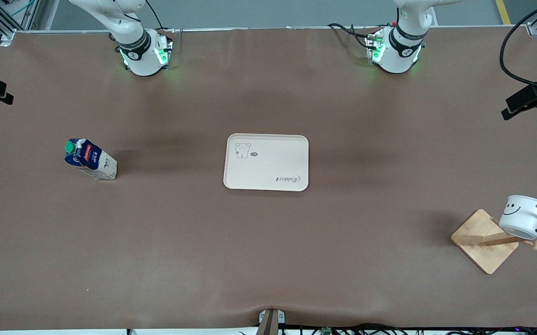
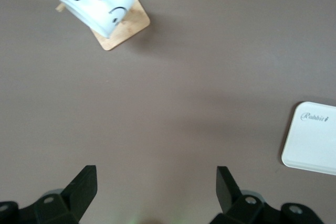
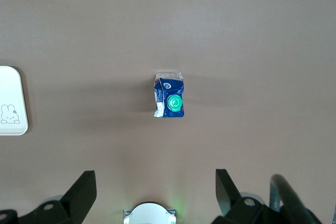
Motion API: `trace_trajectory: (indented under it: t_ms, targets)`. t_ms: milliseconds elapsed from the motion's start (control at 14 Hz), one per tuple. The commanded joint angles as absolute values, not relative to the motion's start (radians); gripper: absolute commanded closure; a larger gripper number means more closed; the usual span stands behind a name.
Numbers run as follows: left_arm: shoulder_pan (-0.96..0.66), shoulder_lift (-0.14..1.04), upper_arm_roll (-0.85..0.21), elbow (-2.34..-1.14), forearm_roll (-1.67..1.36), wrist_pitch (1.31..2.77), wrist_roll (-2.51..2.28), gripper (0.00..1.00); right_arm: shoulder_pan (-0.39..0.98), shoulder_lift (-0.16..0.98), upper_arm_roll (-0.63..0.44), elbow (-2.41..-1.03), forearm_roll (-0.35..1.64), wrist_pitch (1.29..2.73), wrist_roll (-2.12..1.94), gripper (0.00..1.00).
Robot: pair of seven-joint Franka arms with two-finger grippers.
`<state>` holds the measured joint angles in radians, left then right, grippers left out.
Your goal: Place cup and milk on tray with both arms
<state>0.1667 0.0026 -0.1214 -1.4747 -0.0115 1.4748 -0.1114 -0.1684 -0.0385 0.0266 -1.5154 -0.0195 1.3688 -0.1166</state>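
We've got the cream rectangular plastic-looking tray with rounded corners sitting mid-table on the matte brown cover. The small dark blue milk carton with its green round cap stands toward the right arm's end. The glossy white smiley mug hangs on the wooden peg rack toward the left arm's end. Left gripper and right gripper both hang high, fingers spread wide apart.

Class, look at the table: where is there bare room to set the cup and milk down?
The tray is bare, as is the table between it and the milk, and between it and the wooden rack holding the cup. Only the rack is crowded. Both grippers wait open, high above the table.
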Motion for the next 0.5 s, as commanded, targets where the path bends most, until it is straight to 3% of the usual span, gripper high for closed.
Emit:
trace_trajectory:
  t_ms: [0, 429]
  targets:
    - [0.239, -0.002, -0.123, -1.486, -0.023, 1.511, -0.097, 0.0, -0.189, -0.035, 0.038, -1.506, -0.005, 1.359, -0.115, 0.0]
    - [0.409, -0.043, -0.126, -1.705, -0.159, 1.825, -0.114, 0.0, -0.19, -0.035, 0.038, -1.506, -0.005, 1.359, -0.115, 0.0]
